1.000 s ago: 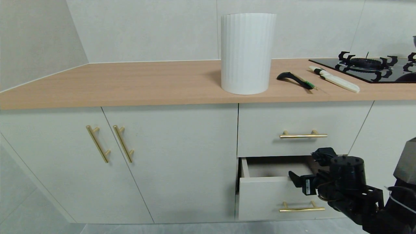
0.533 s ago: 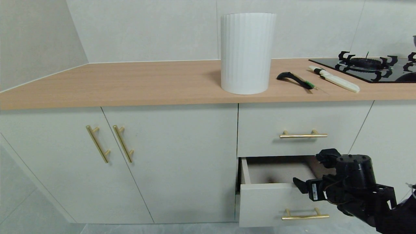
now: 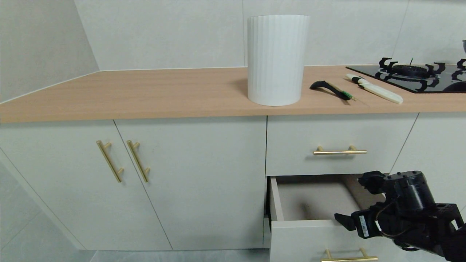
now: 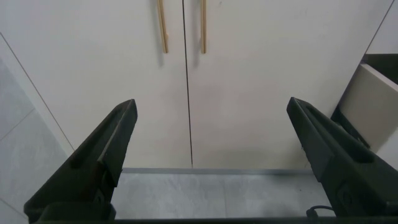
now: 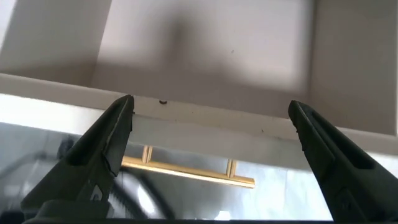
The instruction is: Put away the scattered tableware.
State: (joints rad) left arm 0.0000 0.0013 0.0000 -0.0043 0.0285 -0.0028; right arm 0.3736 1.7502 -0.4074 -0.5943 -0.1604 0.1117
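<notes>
While the lower drawer (image 3: 305, 225) stands pulled out at the lower right of the frame, the right claw (image 3: 348, 198) sits spread astride its front edge, pinching nothing. The left claw (image 4: 211, 118) hangs spread too, facing the two cabinet doors (image 4: 261, 93). The step in hand looks like opening up storage. Tableware count is two: one black utensil (image 3: 329, 88) and one white knife (image 3: 375, 91), near each other on the worktop (image 3: 145, 92) at upper right, between one white ribbed canister (image 3: 276, 60) and the hob (image 3: 411, 74). Drawers, two, with the upper drawer (image 3: 338, 134) shut. The next move calls for keeping the right claw at the lower drawer and pulling it further open.
</notes>
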